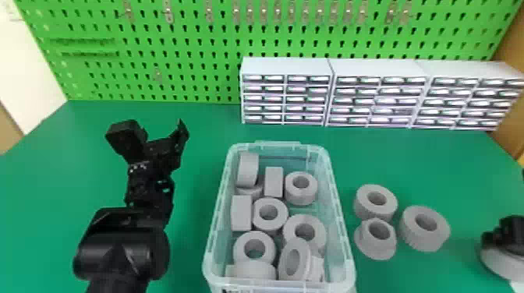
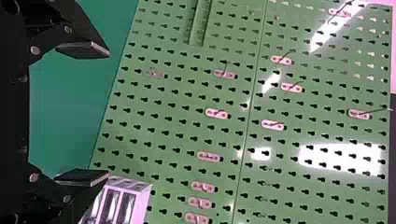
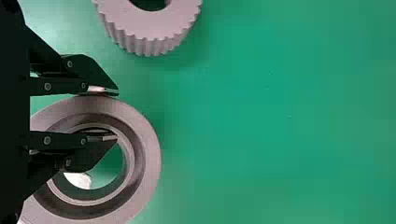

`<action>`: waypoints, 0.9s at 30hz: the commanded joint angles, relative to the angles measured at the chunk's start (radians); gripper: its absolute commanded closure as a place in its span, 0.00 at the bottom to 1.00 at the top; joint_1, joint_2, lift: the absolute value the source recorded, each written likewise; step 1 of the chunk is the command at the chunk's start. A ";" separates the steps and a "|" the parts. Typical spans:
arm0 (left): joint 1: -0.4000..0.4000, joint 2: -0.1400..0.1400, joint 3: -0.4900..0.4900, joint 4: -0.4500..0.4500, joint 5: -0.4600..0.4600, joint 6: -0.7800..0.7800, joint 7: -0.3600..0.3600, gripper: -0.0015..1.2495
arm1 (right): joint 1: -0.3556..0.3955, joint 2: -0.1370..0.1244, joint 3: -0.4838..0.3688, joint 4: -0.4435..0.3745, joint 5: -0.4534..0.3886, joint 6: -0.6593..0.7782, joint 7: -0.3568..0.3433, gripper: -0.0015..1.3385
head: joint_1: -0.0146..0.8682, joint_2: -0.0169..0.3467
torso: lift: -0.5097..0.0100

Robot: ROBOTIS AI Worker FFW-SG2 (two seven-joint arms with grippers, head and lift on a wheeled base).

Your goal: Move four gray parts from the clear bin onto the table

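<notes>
Flanged gray ring (image 3: 151,151), one: stiff, probably light, perhaps slick; best taken by the wall. Location: right gripper (image 3: 116,115), 3 o'clock of clear bin (image 1: 277,145), fingers closed across wall thickness. Left gripper (image 2: 109,113), 10 o'clock: spread wide, empty. Nearer 3 o'clock, on green table (image 1: 191,237): three gray parts (image 1: 415,237). Right wrist view: one finger inside bore. Head view, by contrast: further stock inside bin.

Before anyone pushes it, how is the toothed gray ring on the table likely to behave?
The toothed gray ring would probably slide rather than roll, since it lies flat, hole upward. Its broad, low shape makes tipping unlikely under a gentle push. The thick, solid-looking wall suggests it would stay stiff.
</notes>
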 commanded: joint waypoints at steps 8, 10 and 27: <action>0.004 -0.012 0.005 0.000 -0.007 0.000 0.000 0.28 | 0.022 0.000 -0.003 0.041 -0.054 -0.039 0.000 0.75 | 0.80 0.24 | 0.88; 0.004 -0.014 0.006 0.000 -0.008 0.000 0.000 0.28 | 0.022 -0.003 0.001 0.042 -0.061 -0.045 0.000 0.75 | 0.80 0.24 | 0.88; 0.006 -0.023 0.011 0.000 -0.013 0.000 -0.001 0.28 | 0.025 -0.012 0.026 0.073 -0.150 -0.074 0.000 0.60 | 0.80 0.24 | 0.88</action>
